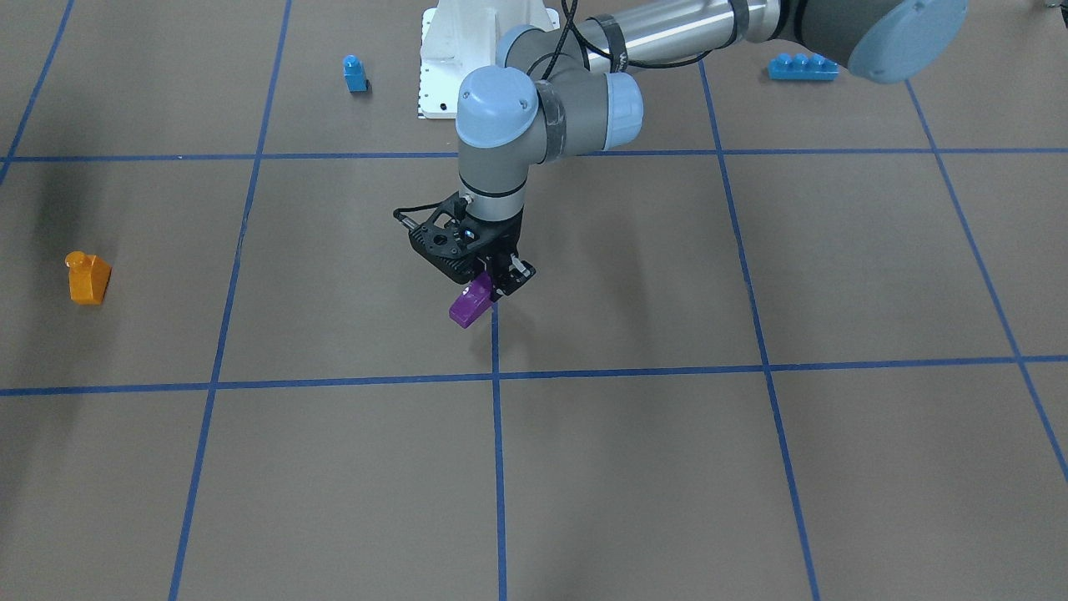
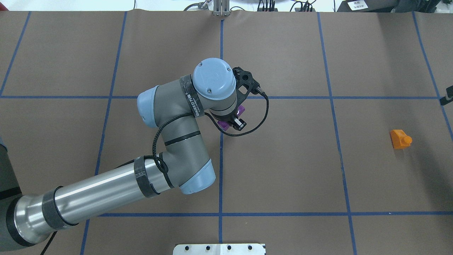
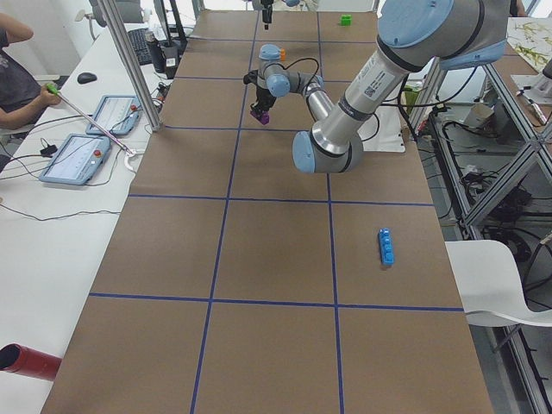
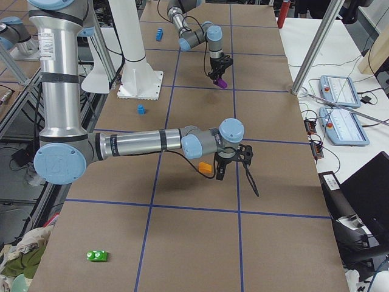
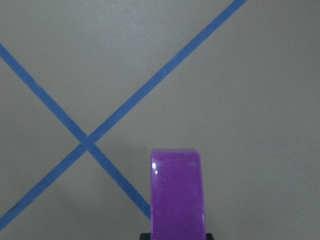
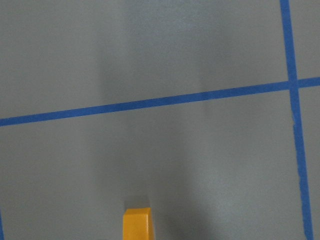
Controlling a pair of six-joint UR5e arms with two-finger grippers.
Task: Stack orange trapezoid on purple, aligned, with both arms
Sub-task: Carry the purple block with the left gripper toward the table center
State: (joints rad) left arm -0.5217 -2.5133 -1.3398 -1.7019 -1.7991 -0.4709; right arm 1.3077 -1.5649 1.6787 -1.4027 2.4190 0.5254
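Note:
My left gripper [image 1: 494,288] is shut on the purple brick [image 1: 470,305] and holds it tilted just above the table, near a blue tape crossing at the table's middle. The purple brick fills the bottom of the left wrist view [image 5: 177,195] and peeks out under the wrist in the overhead view [image 2: 223,124]. The orange trapezoid [image 1: 88,278] stands alone on the table on my right side [image 2: 400,138]. It shows at the bottom edge of the right wrist view [image 6: 137,225]. My right gripper [image 4: 228,163] hangs near it without holding it. It is wide open.
A small blue one-stud brick [image 1: 355,73] and a long blue brick [image 1: 803,67] lie near the robot's white base plate [image 1: 438,75]. A green brick [image 4: 97,255] lies at the table's right end. Blue tape lines grid the brown table.

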